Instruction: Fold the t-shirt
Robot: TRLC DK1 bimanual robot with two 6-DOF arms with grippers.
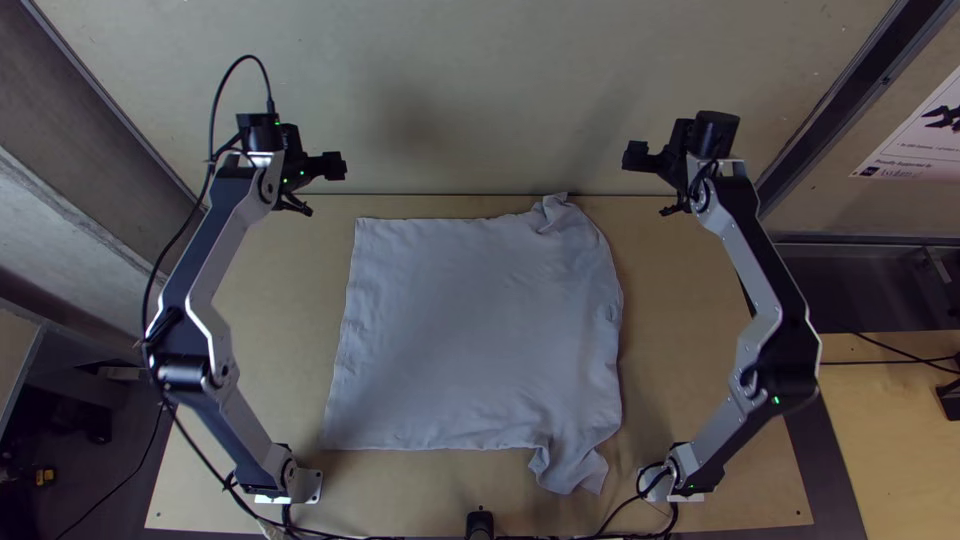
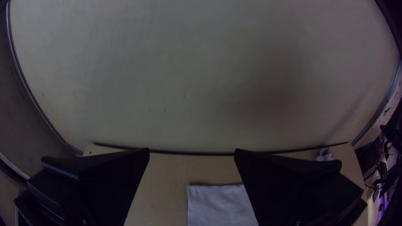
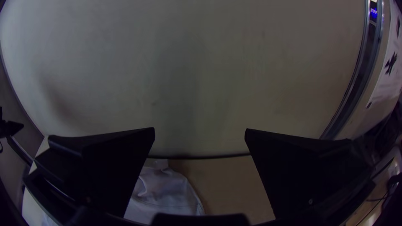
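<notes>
In the top view the light grey t-shirt (image 1: 480, 330) lies spread on the table, its left edge straight. Small bunched parts stick out at its upper right and lower right corners. My left gripper (image 1: 322, 188) is raised beyond the shirt's upper left corner; my right gripper (image 1: 652, 182) is up past its upper right corner. Neither touches the cloth. In the left wrist view the left gripper (image 2: 191, 150) stands open, a shirt corner (image 2: 220, 203) lying beyond its fingers. The right gripper (image 3: 200, 130) is open too in the right wrist view, near the shirt's creased corner (image 3: 163, 190).
Bare wooden table (image 1: 690, 330) surrounds the shirt on its left and right sides. A pale wall panel (image 1: 480, 100) rises behind the table's far edge. Cables run along the left arm and the near edge, where a small black post (image 1: 480, 522) stands.
</notes>
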